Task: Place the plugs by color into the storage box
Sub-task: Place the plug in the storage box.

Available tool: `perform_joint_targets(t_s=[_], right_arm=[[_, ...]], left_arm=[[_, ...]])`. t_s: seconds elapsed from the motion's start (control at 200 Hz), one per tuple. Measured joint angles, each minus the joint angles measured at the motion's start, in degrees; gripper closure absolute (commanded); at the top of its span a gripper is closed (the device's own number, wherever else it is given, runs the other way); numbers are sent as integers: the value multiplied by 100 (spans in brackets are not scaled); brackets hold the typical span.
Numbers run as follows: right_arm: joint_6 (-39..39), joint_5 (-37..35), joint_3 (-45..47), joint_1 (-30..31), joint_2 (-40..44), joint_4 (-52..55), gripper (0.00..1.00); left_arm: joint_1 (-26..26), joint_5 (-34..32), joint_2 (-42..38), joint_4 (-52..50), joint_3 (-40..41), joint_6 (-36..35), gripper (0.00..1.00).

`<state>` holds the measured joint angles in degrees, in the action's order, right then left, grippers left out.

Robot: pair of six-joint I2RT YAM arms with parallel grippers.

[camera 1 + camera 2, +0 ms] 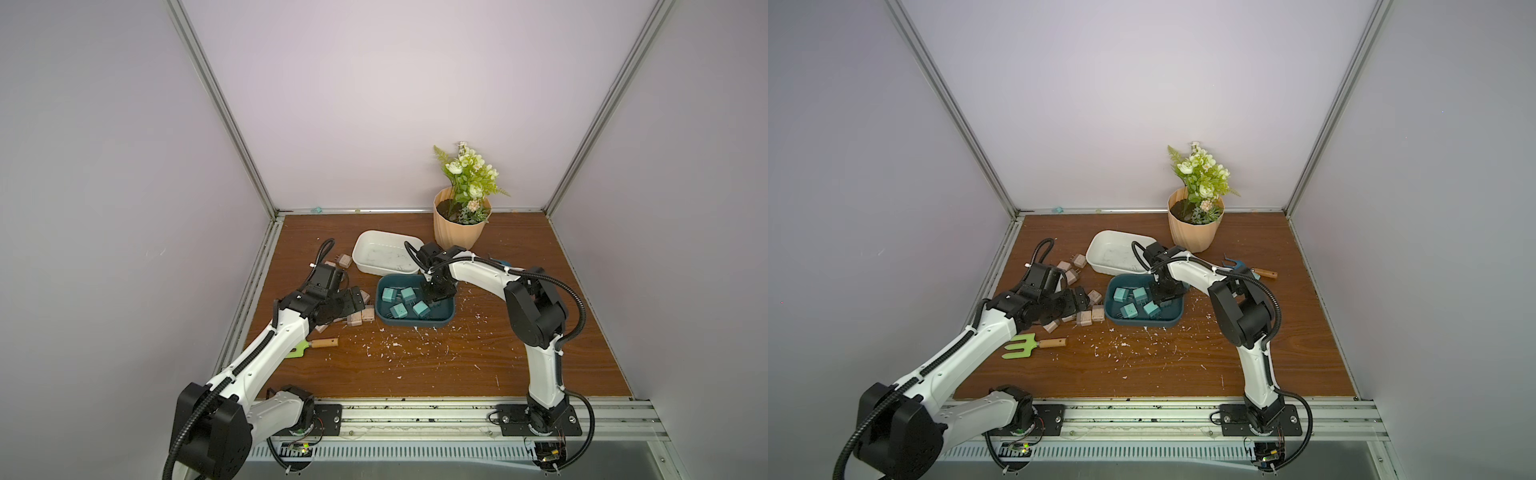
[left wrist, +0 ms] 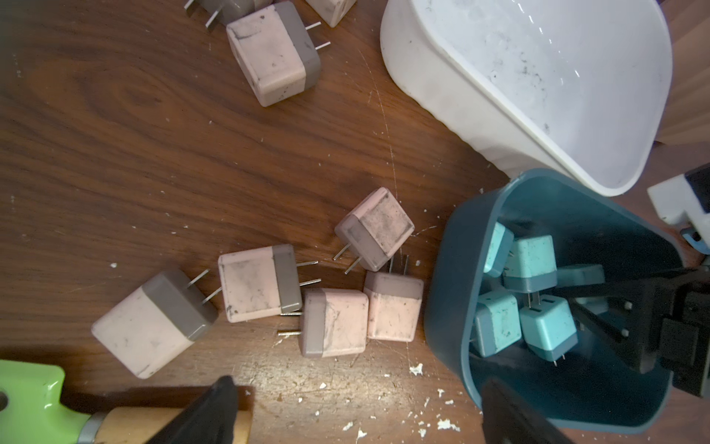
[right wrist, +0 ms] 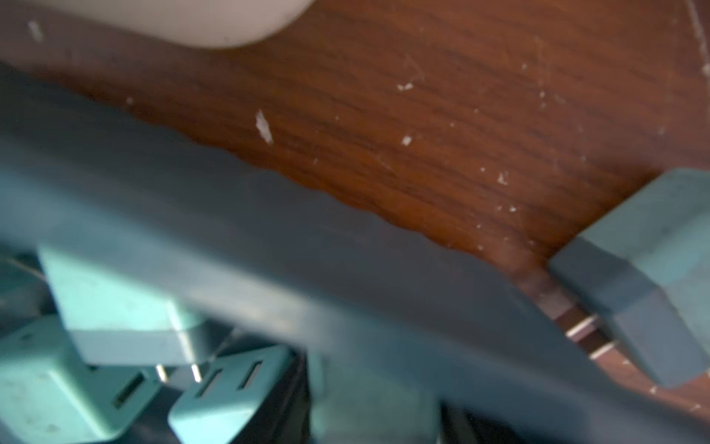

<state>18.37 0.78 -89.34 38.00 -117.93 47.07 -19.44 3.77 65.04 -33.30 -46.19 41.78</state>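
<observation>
Several teal plugs (image 1: 388,296) (image 2: 532,261) lie in the dark teal tub (image 1: 415,326) (image 1: 1142,322) (image 2: 445,269). My right gripper (image 1: 434,297) (image 1: 1163,297) (image 3: 372,388) reaches down into that tub. A blurred teal plug sits between its fingers, and whether they still press it is unclear. In the right wrist view another teal plug (image 3: 653,288) lies on the table outside the tub. Several tan plugs (image 1: 355,319) (image 2: 330,323) are scattered left of the tub. My left gripper (image 1: 359,301) (image 2: 361,388) hovers open over them, holding nothing. The white tub (image 1: 365,249) (image 2: 442,88) holds no plugs.
A green garden fork (image 1: 1021,345) (image 2: 30,399) lies under the left arm. A blue fork (image 1: 1237,266) lies behind the right arm. A potted plant (image 1: 459,226) stands at the back. White flecks litter the wooden table (image 1: 415,365).
</observation>
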Motion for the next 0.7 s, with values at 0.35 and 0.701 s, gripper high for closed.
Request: perform_joint_targets(t_s=[0.35, 0.701], right_arm=[[-17, -210, -1749, 61, 186, 1182, 12], [94, -678, -2044, -883, 678, 1526, 10]], left_arm=[[0, 7, 42, 39, 0, 2, 0], [0, 48, 162, 181, 0, -2, 0]])
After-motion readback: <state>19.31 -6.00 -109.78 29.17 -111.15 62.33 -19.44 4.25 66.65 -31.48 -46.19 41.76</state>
